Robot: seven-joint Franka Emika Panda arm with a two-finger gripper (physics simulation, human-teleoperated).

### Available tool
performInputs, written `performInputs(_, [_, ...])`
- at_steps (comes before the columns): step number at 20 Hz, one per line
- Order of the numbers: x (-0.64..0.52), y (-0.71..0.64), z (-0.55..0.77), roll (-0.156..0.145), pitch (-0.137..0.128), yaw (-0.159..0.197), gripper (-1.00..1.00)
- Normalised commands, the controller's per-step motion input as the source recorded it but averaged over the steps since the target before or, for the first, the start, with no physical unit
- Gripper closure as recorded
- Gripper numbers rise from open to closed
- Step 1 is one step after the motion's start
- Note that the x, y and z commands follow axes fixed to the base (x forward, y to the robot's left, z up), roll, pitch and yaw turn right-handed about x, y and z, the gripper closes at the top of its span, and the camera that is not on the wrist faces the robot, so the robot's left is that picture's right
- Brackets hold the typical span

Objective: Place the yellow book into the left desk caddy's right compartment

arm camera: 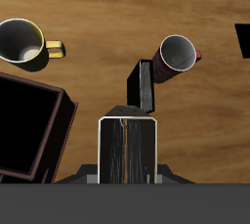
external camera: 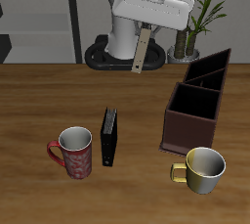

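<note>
**Book held high, caddy not yet under it**

Risk comes first. The yellow book hangs long and thin under the gripper, and it is tilted, not straight. If the lower edge comes down on a wall or on an inner divider of the left desk caddy, the book can turn in the grip or stop on the rim in place of going in. I judge that the thin cover gives the fingers little hold against such a push. A second danger is the wrong slot: the compartments are narrow and lie close together, so a small error in line puts the book in the neighbour one. The yellow mug stands just beside the caddy's front end and could be hit by a low approach.

In the wrist view the book fills the space directly below the jaws, which are closed narrow on its upper end; the fingers themselves are mostly hidden behind it. Nothing else touches the jaws. The caddy lies to one side of them and well below, so the book is in the air, not yet over any compartment. The black book and the red mug stand apart, away from the caddy.
</note>
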Motion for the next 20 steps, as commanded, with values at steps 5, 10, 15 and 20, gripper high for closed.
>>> performInputs(5, [0.21,0.28,0.03,0.019,-0.006,0.024,1.0])
performInputs(10, [0.22,0.46,0.08,0.043,0.008,-0.011,1.0])
performInputs(15, [0.13,0.49,0.11,0.062,-0.026,0.009,1.0])
performInputs(20, [0.2,0.34,-0.02,0.043,0.022,-0.013,1.0])
